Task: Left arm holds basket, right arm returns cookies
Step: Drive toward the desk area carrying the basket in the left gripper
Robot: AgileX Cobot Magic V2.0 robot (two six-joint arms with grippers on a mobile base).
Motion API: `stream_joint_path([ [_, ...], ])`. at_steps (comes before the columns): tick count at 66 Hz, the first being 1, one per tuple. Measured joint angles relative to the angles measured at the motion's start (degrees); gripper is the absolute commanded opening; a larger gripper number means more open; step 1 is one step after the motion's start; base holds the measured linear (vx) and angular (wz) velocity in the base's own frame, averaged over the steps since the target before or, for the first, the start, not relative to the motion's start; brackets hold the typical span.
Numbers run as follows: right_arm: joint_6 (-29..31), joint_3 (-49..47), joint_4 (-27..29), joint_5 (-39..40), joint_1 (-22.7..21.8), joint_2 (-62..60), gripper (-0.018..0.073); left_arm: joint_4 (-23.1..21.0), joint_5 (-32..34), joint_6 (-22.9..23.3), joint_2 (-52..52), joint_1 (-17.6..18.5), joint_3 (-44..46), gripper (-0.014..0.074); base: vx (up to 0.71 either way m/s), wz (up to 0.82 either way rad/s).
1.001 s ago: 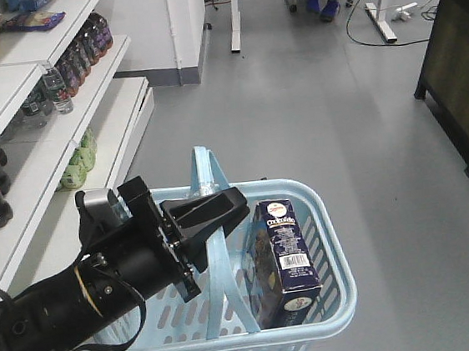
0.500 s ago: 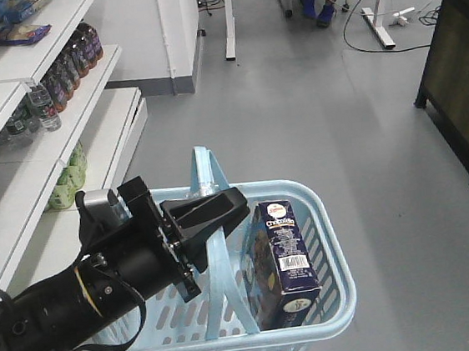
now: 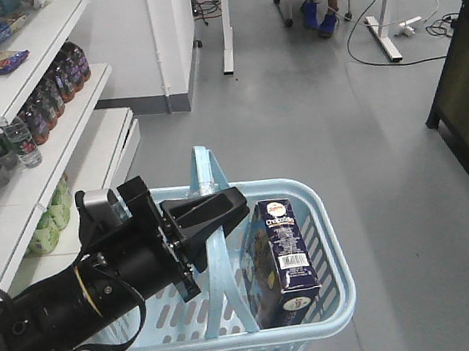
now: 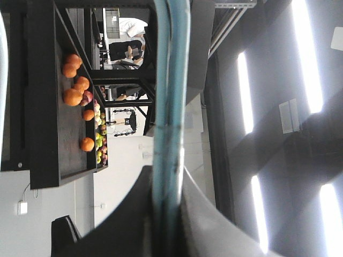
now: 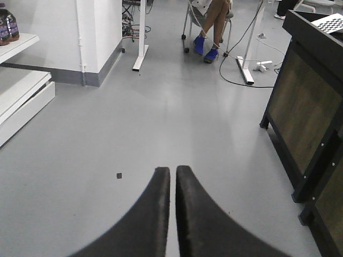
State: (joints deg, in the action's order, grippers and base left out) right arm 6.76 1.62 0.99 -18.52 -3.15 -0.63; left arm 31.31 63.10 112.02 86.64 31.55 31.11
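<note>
Cookies in a tall navy cardboard box (image 3: 282, 258) stood upright at the right side of the light blue slotted plastic basket (image 3: 343, 277). The black wedge-shaped left pincer (image 3: 235, 210) clamped its looped handle (image 3: 207, 174). The right pincer (image 5: 172, 179) was pressed together, holding nothing, above the grey floor (image 5: 161, 107).

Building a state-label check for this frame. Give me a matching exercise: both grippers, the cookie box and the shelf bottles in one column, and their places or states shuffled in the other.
Things
1. left gripper
2. right gripper
3. cookies
4. dark bottles

Places or states
A. standing upright inside the basket
B. lined up on a white shelf
C. shut on the basket handle
D. shut on nothing, above bare floor

Pairs: 1-C, 2-D, 3-A, 4-B
</note>
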Motion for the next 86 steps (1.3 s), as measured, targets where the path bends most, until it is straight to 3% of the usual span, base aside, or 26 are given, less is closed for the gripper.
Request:
stream_joint_path([
  [86,0.0,0.0,0.0,0.0,0.0,0.0,0.0004,0.0,0.0,0.0,0.0,0.0,0.0,-0.0003,0.47,0.0],
])
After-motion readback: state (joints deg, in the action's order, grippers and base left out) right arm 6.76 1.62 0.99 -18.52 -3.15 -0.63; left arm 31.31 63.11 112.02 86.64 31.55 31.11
